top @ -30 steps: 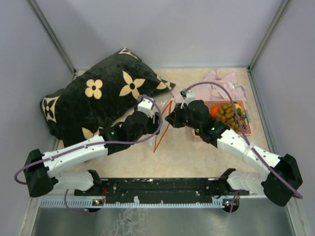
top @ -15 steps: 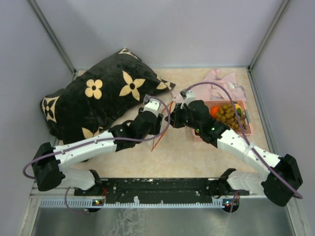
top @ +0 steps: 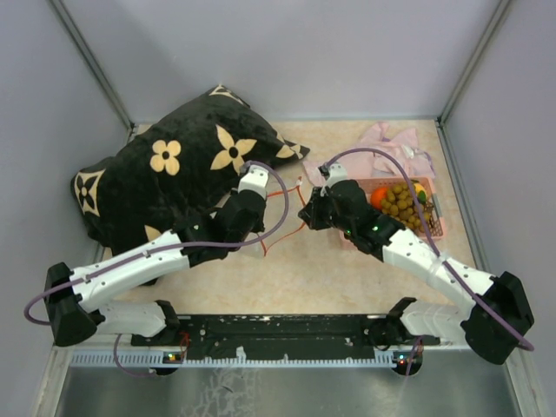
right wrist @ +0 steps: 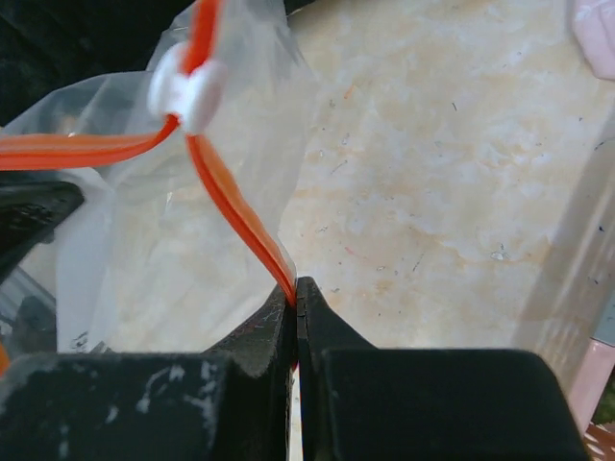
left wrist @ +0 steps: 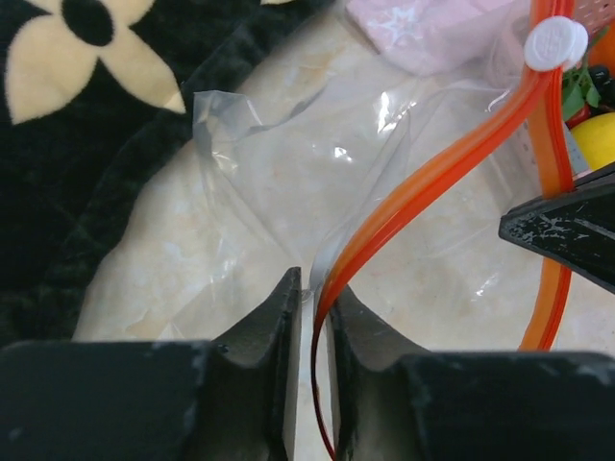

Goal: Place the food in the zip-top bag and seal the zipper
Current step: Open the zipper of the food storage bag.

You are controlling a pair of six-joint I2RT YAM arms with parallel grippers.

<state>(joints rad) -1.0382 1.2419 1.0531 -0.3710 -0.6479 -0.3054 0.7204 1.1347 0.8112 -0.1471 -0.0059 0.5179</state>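
Note:
The zip-top bag (left wrist: 279,163) hangs clear and crumpled above the table between my two grippers. Its zipper (left wrist: 423,182), an orange-red strip with a white slider (left wrist: 555,43), runs into my left gripper (left wrist: 310,288). Those jaws stand at a narrow slit filled by the strip and bag film. My right gripper (right wrist: 296,286) is shut on the other part of the zipper (right wrist: 235,206), just below the slider (right wrist: 187,86). From above, the strip (top: 282,233) bends between the left gripper (top: 263,234) and right gripper (top: 306,215). The food (top: 401,201) sits in the pink basket (top: 434,229).
A black pillow (top: 174,174) with cream flowers fills the left rear of the table, close to my left arm. A pale pink cloth (top: 395,143) lies behind the basket. Grey walls enclose the table on three sides.
My left jaws have closed from wide to a narrow slit round the zipper. The left arm reached in, then drew back left. The strip, straight before, now bends. The right gripper stays put.

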